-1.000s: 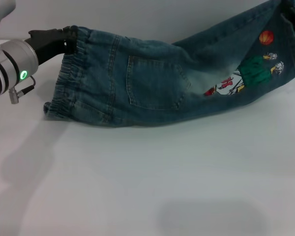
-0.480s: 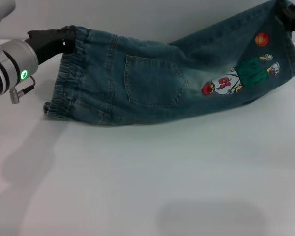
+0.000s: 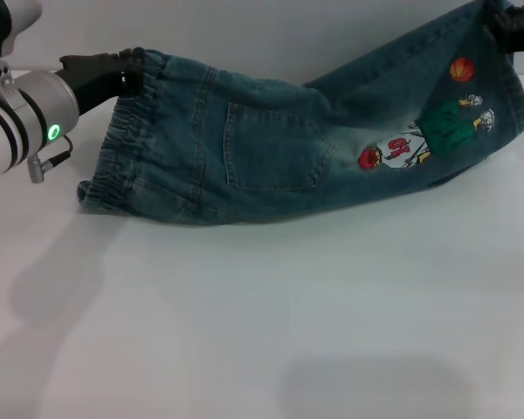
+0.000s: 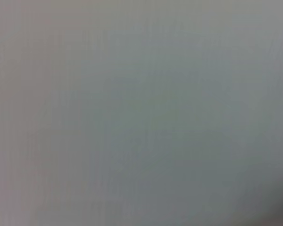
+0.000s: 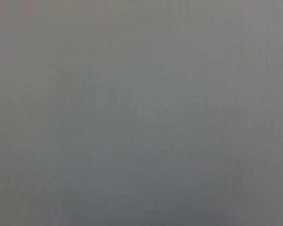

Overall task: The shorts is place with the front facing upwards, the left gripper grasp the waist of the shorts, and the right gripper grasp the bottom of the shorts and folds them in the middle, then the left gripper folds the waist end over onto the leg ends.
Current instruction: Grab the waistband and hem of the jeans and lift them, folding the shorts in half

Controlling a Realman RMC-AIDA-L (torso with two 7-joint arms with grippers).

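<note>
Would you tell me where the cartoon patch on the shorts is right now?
In the head view, the cartoon patch sits on the right leg of the shorts, right of the back pocket, below the right gripper.

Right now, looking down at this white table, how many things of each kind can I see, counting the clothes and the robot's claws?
Shorts: 1, the shorts, folded along their length, back pocket up.
Grippers: 2, the left gripper at the waist and the right gripper at the leg ends.
Tables: 1, the white table.
Total: 4.

left gripper [image 3: 129,70] at far left, jaws clamped; right gripper [image 3: 517,24] raised at far right corner.
</note>
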